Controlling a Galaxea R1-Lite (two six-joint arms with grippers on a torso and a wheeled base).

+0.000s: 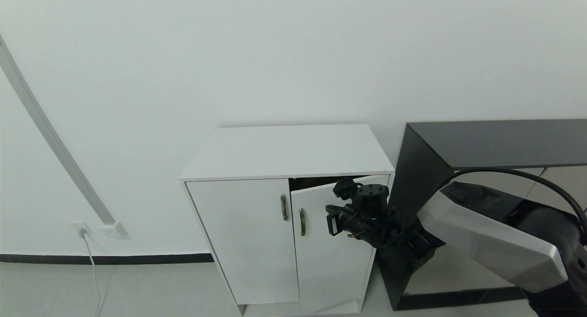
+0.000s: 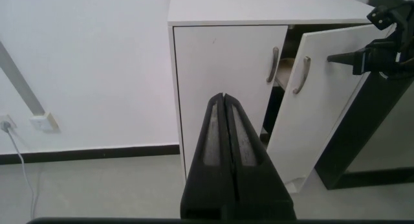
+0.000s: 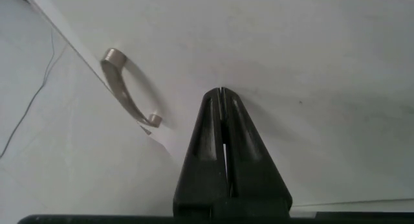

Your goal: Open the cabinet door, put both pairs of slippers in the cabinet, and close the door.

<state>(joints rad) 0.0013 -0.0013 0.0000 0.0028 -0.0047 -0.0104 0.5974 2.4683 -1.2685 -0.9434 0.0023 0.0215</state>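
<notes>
One cabinet (image 1: 284, 152) door (image 1: 332, 266) is hanging ajar at lower centre of the head view | right gripper (image 3: 222, 93) is sitting closed at its face | left gripper (image 2: 223, 96) is hovering closed, empty | slippers and closing are remaining.

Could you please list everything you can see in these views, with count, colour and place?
cabinet: one, white, against the wall.
doors: two, white; left door shut, right door ajar.
handles: two, metallic, upright, by the doors' meeting edges.
side unit: one, black, right of the cabinet.
wall socket: one, white, low on the wall, left of the cabinet; a pale cable hangs from it.
trunking: one, grey, slanting down the wall.
left gripper: black, shut, facing the cabinet.
right gripper: black, shut, at the right door's front beside its handle.
</notes>
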